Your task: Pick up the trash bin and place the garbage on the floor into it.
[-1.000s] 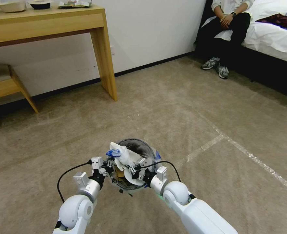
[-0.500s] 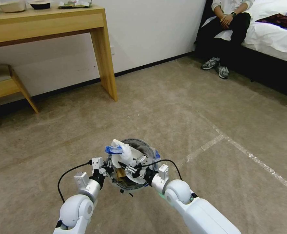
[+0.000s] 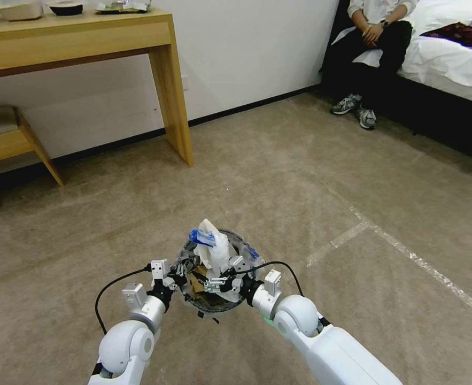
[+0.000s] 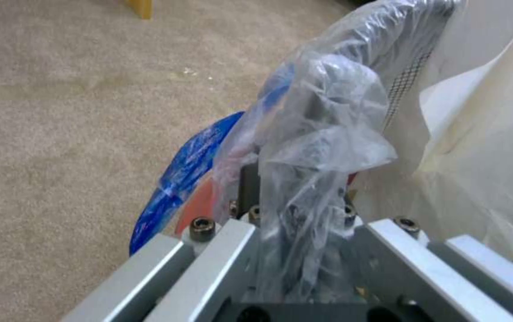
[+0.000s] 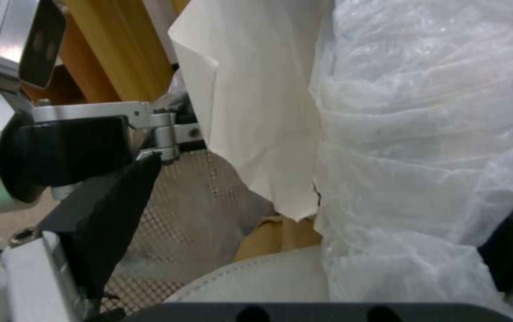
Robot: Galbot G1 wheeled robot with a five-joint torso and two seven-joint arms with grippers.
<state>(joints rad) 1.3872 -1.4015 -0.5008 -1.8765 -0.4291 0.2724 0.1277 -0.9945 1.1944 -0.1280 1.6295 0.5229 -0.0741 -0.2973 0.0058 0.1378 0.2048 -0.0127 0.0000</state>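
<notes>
The trash bin (image 3: 245, 247) hangs just above the floor (image 3: 300, 176), straight ahead of me. My left gripper (image 3: 178, 278) is shut on its near-left rim; in the left wrist view this left gripper (image 4: 295, 197) pinches the bag-covered rim (image 4: 328, 103), with a blue mark (image 4: 191, 161) beside it. A wad of white plastic garbage (image 3: 213, 247) with a blue scrap stands upright in the bin. My right gripper (image 3: 218, 282) reaches over the near rim. In its wrist view the right gripper (image 5: 310, 210) is open around the wad (image 5: 435, 147) and white paper (image 5: 256, 112), above the mesh wall (image 5: 209, 192).
A wooden desk (image 3: 166, 96) and a low stool (image 3: 11, 141) stand against the wall at the back left. A bed (image 3: 449, 64) with a seated person is at the back right. White tape lines (image 3: 385, 238) cross the carpet on the right.
The white wad has swung from leaning over the bin's left rim to standing upright in its middle. My right gripper has opened and risen slightly. The left gripper has kept its hold on the rim.
</notes>
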